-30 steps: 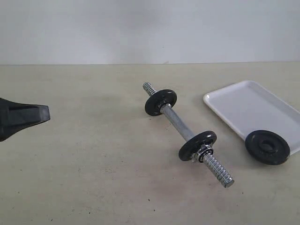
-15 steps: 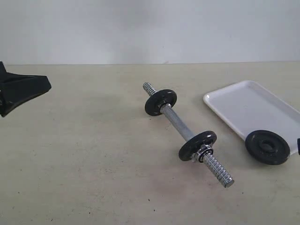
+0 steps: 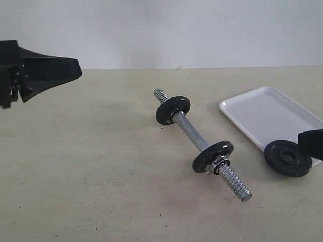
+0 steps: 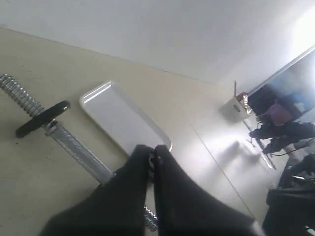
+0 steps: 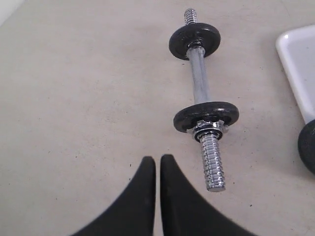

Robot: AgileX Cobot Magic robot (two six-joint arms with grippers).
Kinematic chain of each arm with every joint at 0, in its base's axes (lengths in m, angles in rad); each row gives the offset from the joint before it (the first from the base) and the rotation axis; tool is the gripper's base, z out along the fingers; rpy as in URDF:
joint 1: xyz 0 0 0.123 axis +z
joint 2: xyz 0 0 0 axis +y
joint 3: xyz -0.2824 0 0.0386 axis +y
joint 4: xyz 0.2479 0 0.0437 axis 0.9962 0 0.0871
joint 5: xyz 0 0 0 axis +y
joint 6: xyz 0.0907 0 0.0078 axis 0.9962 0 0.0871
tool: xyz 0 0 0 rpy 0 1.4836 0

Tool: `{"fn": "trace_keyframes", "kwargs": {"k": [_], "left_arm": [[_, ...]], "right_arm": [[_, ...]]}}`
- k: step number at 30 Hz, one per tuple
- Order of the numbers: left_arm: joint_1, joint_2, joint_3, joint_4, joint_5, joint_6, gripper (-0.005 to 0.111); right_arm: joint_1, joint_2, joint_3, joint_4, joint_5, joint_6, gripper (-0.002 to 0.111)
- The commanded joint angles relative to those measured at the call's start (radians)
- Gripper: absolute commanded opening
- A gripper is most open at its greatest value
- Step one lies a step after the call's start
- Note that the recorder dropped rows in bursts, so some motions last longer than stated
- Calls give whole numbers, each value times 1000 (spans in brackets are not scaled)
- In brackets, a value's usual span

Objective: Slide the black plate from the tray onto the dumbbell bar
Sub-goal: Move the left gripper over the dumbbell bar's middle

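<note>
On the beige table [image 3: 101,196]: scuffed matt surface, plain pale wall behind.

Tray [image 3: 262,113]: white, flat, rectangular, with rounded corners and a low raised rim. It lies at the right, set at an angle.

Dumbbell bar [image 3: 192,135]: a chrome rod lying diagonally on the table, left of the tray and clear of it. The middle is finely textured and both ends carry coarse thread. It bears two black discs, the far disc [image 3: 172,110] and the near disc [image 3: 212,156], each standing on edge. Bare thread projects beyond both.

Left gripper [image 4: 153,147]: fingers pressed together with nothing between them. It is raised at the left edge of the exterior view, well apart from the bar.

Right gripper [image 5: 157,159]: fingers together, empty. In the exterior view only a black part of it shows at the right edge, just beside the plate. I cannot tell whether they touch.

Black plate [image 3: 287,158]: a round, matt black disc with a rough surface, a raised rim and a centre hole. It lies flat at the tray's near corner and hides that corner. I cannot tell whether it overhangs the rim.

Collar nut [image 3: 219,164]: silver, tight against the outer face of the near disc.
</note>
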Motion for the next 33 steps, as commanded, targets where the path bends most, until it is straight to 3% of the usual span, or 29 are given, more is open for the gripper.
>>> {"fn": "trace_keyframes", "kwargs": {"k": [1, 5, 14, 21, 28, 33], "left_arm": [[-105, 2, -114, 168, 210, -150, 4], [-198, 2, -189, 353, 356, -272, 4], [-376, 112, -231, 356, 526, -272, 4], [-498, 346, -310, 349, 638, -272, 4], [-602, 506, -407, 370, 645, -272, 4], [-632, 518, -453, 370, 658, -272, 4]], "right_arm": [[-1, 4, -8, 20, -29, -27, 0], [-1, 4, -8, 20, -77, -27, 0], [-1, 4, -8, -13, -119, -30, 0], [-1, 4, -8, -64, -121, -30, 0], [-1, 4, -8, -106, -127, -30, 0], [-1, 4, -8, -106, -131, -30, 0]]}}
